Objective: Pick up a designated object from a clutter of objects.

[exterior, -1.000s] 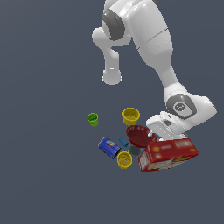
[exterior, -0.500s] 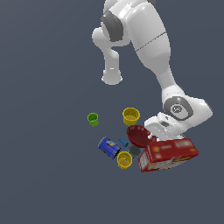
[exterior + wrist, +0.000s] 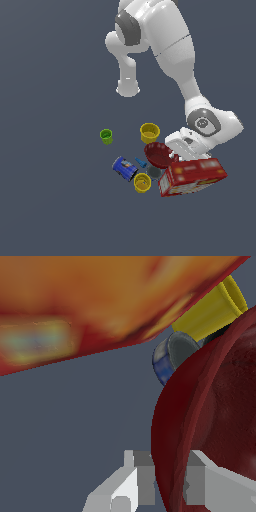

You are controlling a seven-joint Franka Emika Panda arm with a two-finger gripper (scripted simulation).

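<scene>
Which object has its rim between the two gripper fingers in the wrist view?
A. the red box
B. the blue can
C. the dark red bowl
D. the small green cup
C. In the wrist view the dark red bowl fills the space at the gripper, with its rim running down between the two pale fingers, while the red box lies farther off.

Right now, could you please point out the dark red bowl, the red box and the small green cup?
dark red bowl [image 3: 157,154], exterior view, inner surface.
red box [image 3: 192,177], exterior view, front face.
small green cup [image 3: 106,135], exterior view, rim.
</scene>
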